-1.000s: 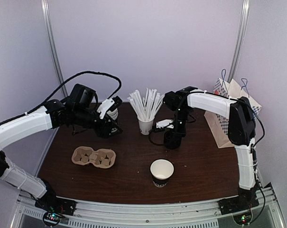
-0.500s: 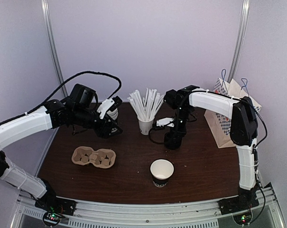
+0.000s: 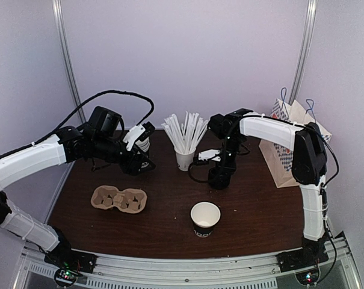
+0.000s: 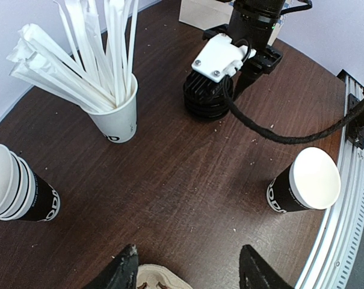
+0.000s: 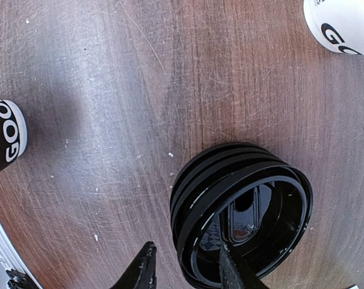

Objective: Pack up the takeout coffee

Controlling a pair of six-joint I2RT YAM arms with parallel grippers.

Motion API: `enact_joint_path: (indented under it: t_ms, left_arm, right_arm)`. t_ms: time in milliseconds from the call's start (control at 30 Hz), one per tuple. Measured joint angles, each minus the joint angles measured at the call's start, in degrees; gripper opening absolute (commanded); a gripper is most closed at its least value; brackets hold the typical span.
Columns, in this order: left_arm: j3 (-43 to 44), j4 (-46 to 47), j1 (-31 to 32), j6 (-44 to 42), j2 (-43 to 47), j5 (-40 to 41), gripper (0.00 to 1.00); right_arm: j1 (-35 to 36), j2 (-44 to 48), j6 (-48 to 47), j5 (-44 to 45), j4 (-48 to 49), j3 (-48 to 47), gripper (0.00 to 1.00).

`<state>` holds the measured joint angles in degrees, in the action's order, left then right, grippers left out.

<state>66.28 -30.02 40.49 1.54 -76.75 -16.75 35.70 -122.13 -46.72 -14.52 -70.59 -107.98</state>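
The takeout coffee cup (image 3: 205,220), black with white lettering, stands open-topped near the table's front; it also shows in the left wrist view (image 4: 302,183). A stack of black lids (image 5: 242,211) lies behind it. My right gripper (image 5: 188,268) points down onto the stack, open, one finger inside the top lid's rim and the other outside it. From above, the right gripper (image 3: 219,174) covers the lids. My left gripper (image 4: 188,274) hangs open and empty over the table, above the far edge of the cardboard cup carrier (image 4: 154,278).
The carrier (image 3: 119,198) lies front left. A stack of lidless cups (image 4: 16,192) stands upright at the back left. A white cup of straws (image 3: 185,159) stands at the back centre. A paper bag (image 3: 293,144) stands at the right edge.
The right gripper's jaws have spread apart over the lid stack. The left arm and the cups have not moved.
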Motion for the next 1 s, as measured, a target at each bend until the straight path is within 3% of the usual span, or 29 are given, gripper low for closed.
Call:
enact_joint_path:
  t_ms: [533, 1000]
  left_arm:
    - [0.0, 0.0, 0.0, 0.0, 0.0, -0.1, 0.59]
    - [0.0, 0.0, 0.0, 0.0, -0.2, -0.2, 0.59]
  right_arm:
    - [0.0, -1.2, 1.9, 1.7, 1.6, 0.0, 0.36]
    - [0.0, -1.8, 2.7, 2.5, 2.0, 0.0, 0.15]
